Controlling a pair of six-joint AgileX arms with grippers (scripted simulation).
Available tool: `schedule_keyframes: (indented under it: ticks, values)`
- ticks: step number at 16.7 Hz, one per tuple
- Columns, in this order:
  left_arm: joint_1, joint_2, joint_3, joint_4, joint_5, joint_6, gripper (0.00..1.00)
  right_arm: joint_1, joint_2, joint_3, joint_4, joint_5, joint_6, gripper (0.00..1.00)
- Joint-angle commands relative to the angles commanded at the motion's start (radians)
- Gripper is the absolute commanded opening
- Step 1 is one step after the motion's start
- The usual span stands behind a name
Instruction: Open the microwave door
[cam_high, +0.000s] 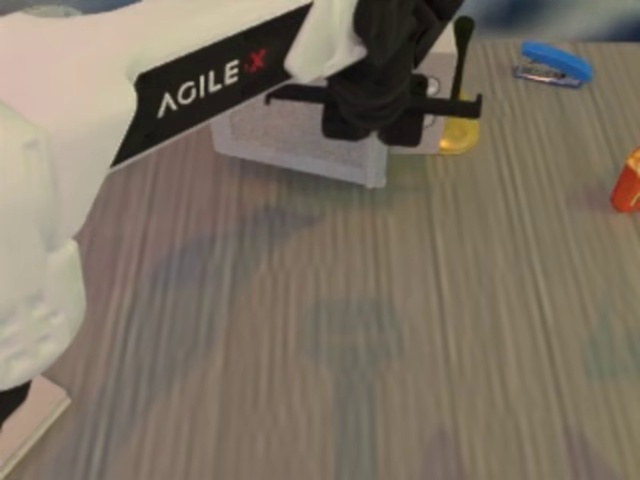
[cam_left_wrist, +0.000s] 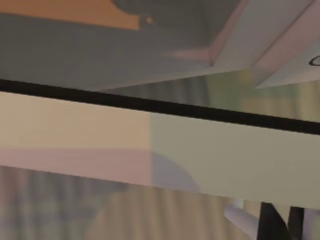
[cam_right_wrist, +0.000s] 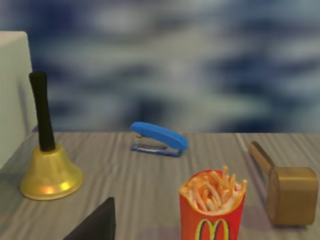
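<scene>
The microwave (cam_high: 440, 40) stands at the back of the table, mostly hidden under my left arm; its pale side (cam_right_wrist: 12, 90) shows in the right wrist view. The microwave door (cam_high: 290, 135), a light-grey panel with a speckled mesh window, stands slightly swung out at its right end. My left gripper (cam_high: 385, 115) hangs over that right end. In the left wrist view the door's pale edge (cam_left_wrist: 200, 150) fills the middle, and the left gripper (cam_left_wrist: 285, 227) is shut on the pale handle rod (cam_left_wrist: 240, 220). My right gripper (cam_right_wrist: 97, 226) is parked out of the top view, low over the table.
Right of the microwave stands a brass bell (cam_high: 460, 130) with a black handle. A blue stapler (cam_high: 553, 62) lies at the back right. A red box of fries (cam_high: 628, 180) sits at the right edge, with a wooden mallet (cam_right_wrist: 290, 192) beyond it.
</scene>
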Motion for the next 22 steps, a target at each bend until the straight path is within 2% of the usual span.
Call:
schedule_keyframes:
  ticks: [14,22]
  values:
    - [-0.006,0.001,-0.004,0.003,0.005,-0.001,0.0,0.0,0.0,0.0,0.0,0.0,0.0,1.0]
    - [0.01,-0.102,-0.163,0.085,0.049,0.101,0.0,0.0,0.0,0.0,0.0,0.0,0.0,1.0]
